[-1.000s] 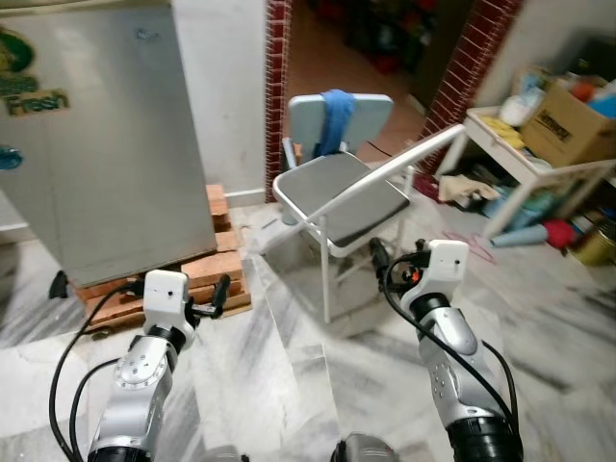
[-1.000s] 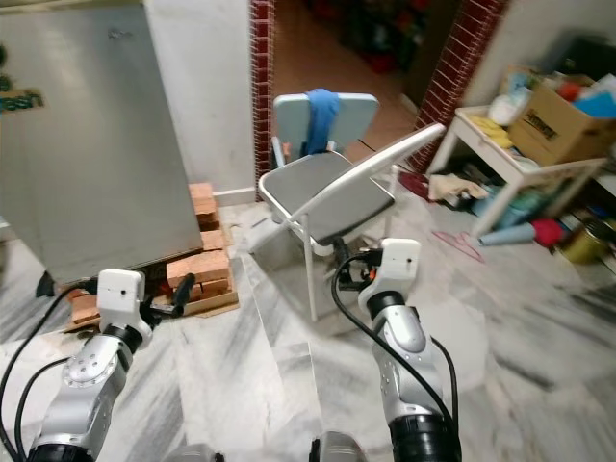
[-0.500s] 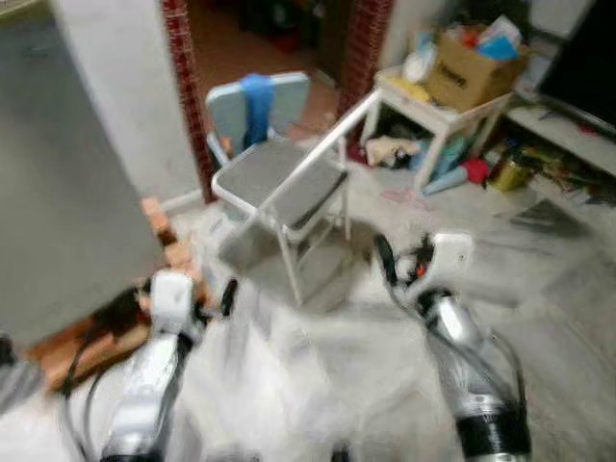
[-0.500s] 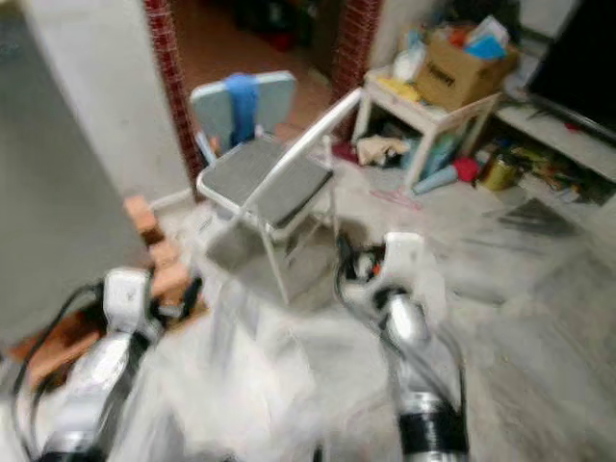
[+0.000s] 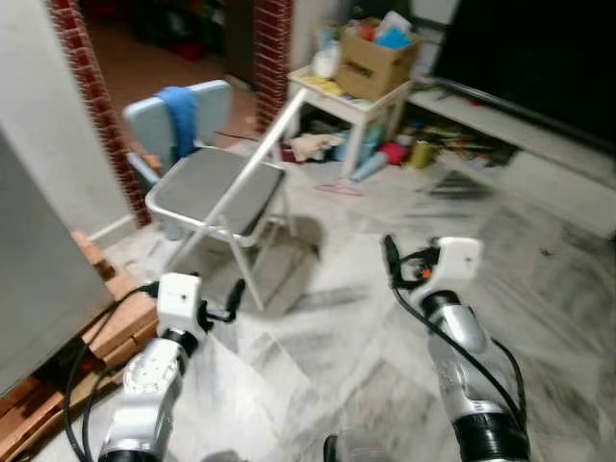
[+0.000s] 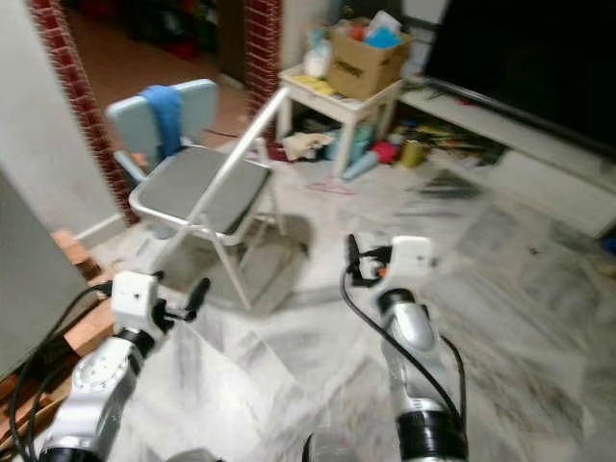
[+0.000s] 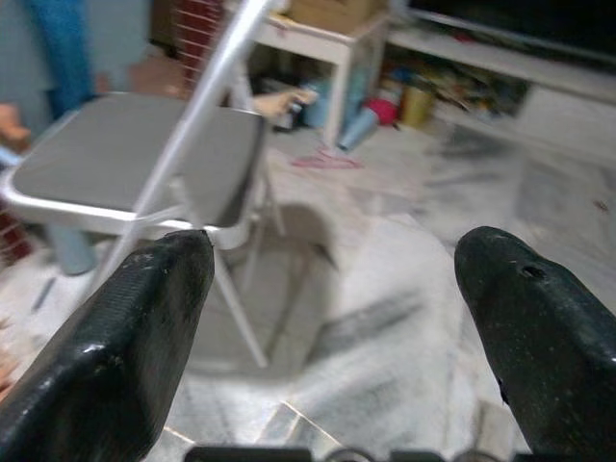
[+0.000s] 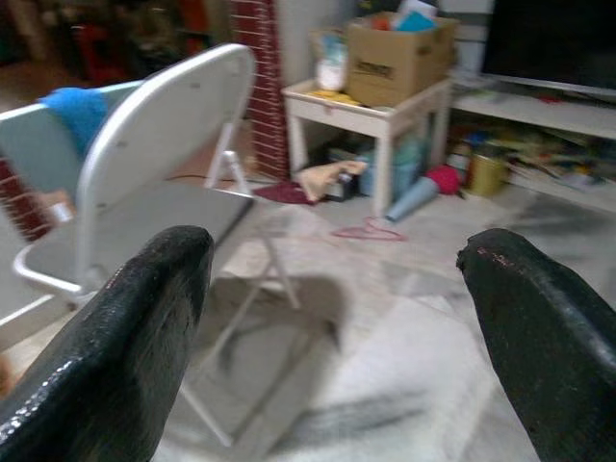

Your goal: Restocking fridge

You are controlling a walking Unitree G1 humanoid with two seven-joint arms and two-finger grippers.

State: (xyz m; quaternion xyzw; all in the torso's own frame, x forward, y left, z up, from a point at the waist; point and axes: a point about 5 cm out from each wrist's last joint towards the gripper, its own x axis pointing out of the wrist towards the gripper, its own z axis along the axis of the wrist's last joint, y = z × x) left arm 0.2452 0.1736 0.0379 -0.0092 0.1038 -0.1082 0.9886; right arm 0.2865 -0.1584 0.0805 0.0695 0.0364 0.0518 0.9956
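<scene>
My left gripper (image 7: pixel 327 318) and right gripper (image 8: pixel 337 318): fingers spread, empty (carry posture for walking), near folding chair (image 5: pixel 217 192). Fridge (image 5: pixel 34 279) beside chair, stock unidentified.

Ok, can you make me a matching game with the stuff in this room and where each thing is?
Things:
1. blue cloth
2. brown cardboard box
3. grey metal folding chair
4. red bricks

Places:
A. on the small white table
B. under the grey fridge
C. draped over a pale blue chair back
D. on the marble floor, ahead of the left pincer

Pairs: 1-C, 2-A, 3-D, 4-B
</scene>
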